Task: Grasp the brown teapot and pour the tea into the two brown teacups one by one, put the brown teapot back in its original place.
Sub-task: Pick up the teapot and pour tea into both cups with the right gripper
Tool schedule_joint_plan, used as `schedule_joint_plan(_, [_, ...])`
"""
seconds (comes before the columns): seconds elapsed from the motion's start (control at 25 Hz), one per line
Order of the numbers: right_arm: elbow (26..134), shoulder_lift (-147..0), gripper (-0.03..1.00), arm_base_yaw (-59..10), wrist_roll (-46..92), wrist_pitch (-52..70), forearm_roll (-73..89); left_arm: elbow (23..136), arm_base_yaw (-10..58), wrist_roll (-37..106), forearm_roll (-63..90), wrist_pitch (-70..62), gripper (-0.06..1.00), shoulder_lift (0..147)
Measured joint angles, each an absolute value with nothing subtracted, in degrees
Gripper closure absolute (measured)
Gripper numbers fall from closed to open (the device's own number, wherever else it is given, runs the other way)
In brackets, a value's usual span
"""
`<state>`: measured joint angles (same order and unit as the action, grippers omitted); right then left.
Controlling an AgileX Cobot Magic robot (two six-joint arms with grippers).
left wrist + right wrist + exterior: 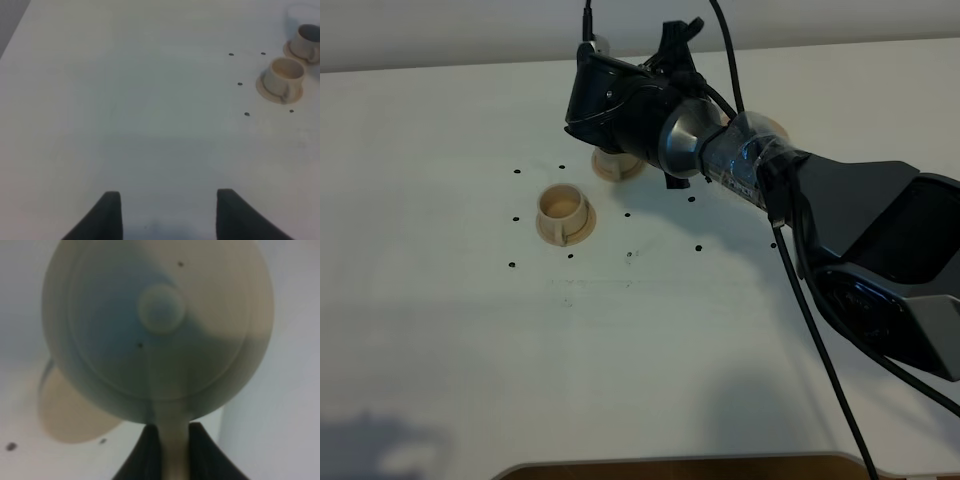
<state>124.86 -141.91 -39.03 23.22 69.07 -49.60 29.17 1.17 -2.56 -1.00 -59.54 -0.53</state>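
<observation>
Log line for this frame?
right gripper: shut on teapot handle | teapot: aloft by far cup | left gripper: open, empty

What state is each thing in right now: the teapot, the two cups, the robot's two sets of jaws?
Brown teapot: lid on, held by its handle.
Right gripper: jaws shut on the teapot.
Left gripper: jaws open, holding nothing.
Near teacup: upright, looks empty.
Far teacup: upright, inside in shadow, contents unclear.
Large saucer: mostly hidden behind the right arm.
</observation>
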Motion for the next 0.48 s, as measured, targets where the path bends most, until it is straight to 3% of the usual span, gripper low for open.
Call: schedule_joint_plan(0.48, [124.86, -142.80, 0.85, -40.28, 25.74, 69.41, -52.61, 29.17, 1.17, -2.56, -1.00, -59.54, 0.48, -0.53])
